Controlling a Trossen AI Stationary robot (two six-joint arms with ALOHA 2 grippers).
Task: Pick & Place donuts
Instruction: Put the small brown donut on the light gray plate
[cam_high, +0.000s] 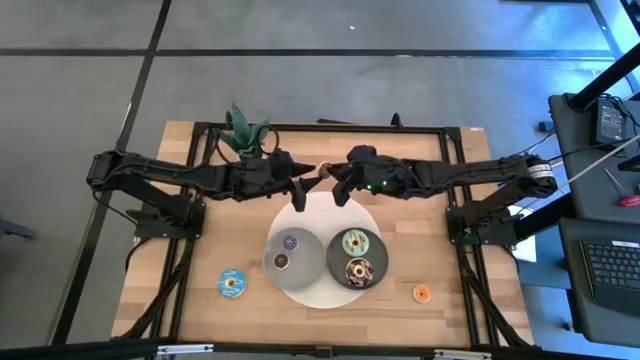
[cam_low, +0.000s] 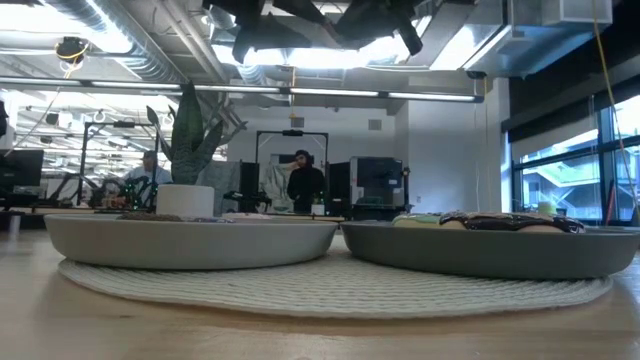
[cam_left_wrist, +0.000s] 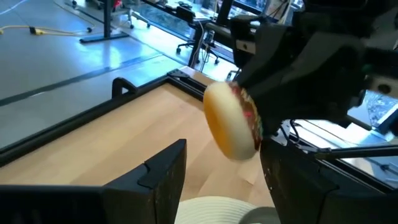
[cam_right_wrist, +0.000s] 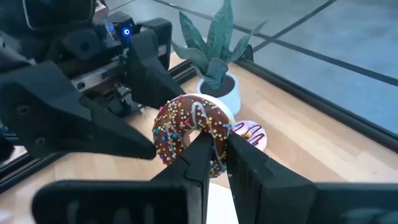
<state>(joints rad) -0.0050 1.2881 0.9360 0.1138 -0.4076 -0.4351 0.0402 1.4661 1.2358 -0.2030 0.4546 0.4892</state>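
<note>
Clearly the job is partway through. Four donuts already sit on plates: a purple donut (cam_high: 291, 241) and a small brown donut (cam_high: 282, 261) on the left plate (cam_high: 272, 250), and a green donut (cam_high: 355, 241) and a chocolate donut (cam_high: 358, 271) on the right plate (cam_high: 335, 262). Both plates rest on a round white mat (cam_high: 318, 208).

Three donuts lie loose on the table (cam_high: 180, 200). The blue donut (cam_high: 232, 284) is at 8 o'clock from the mat and the orange donut (cam_high: 421, 293) at 4 o'clock. The pink donut (cam_right_wrist: 251, 134) is just beside the plant (cam_right_wrist: 214, 62), near the far edge.

One more, a sprinkled brown donut (cam_right_wrist: 193, 134), is in the air above the mat's 12 o'clock edge, where the two arms meet.

Both arms reach in level from their sides, wrists almost nose to nose. The right gripper (cam_right_wrist: 214, 146) is clamped on the sprinkled donut's lower rim, one finger through the hole, and holds it upright on edge. The left gripper (cam_left_wrist: 224, 152) faces it with its fingers apart on either side of the donut, touching nothing as far as can be seen.

This looks like a hand-over. What is left is to set this donut on a plate, then gather the three on the table.
</note>
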